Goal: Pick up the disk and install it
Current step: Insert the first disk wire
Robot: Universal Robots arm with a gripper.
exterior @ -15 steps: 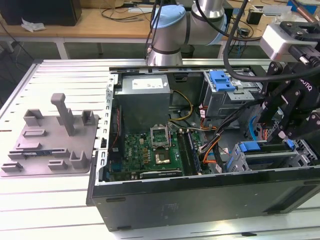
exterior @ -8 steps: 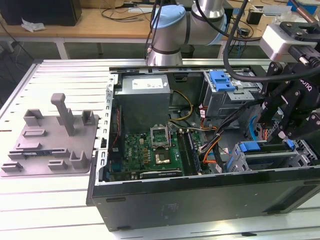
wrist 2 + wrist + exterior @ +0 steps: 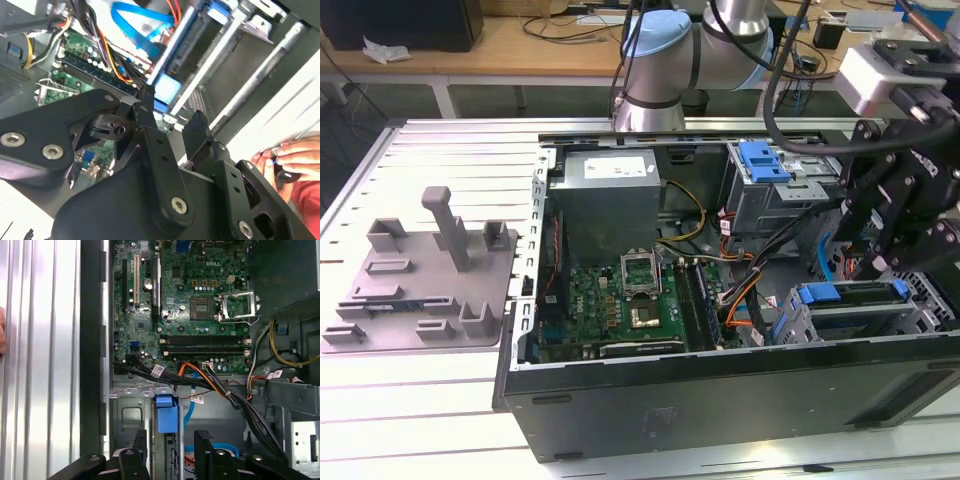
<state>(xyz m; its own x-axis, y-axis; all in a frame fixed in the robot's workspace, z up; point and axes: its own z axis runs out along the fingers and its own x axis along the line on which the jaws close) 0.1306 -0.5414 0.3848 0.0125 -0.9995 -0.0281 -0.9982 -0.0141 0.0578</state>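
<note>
The disk (image 3: 850,294) sits edge-up in the grey drive cage at the front of the open computer case, on the exterior view's right, with its blue carrier frame showing along the top. My black gripper (image 3: 868,262) hangs just above it. In both wrist views the two fingers stand apart on either side of the disk's blue end (image 3: 166,415) (image 3: 167,90). The gripper (image 3: 170,437) (image 3: 172,107) is open and holds nothing.
A second grey cage with a blue bracket (image 3: 765,160) stands behind. Black and orange cables (image 3: 215,382) run beside the disk's cage. The motherboard (image 3: 620,300) and power supply (image 3: 610,200) fill the case. A grey fixture plate (image 3: 420,290) lies on the exterior view's left. A hand (image 3: 290,160) is near the case.
</note>
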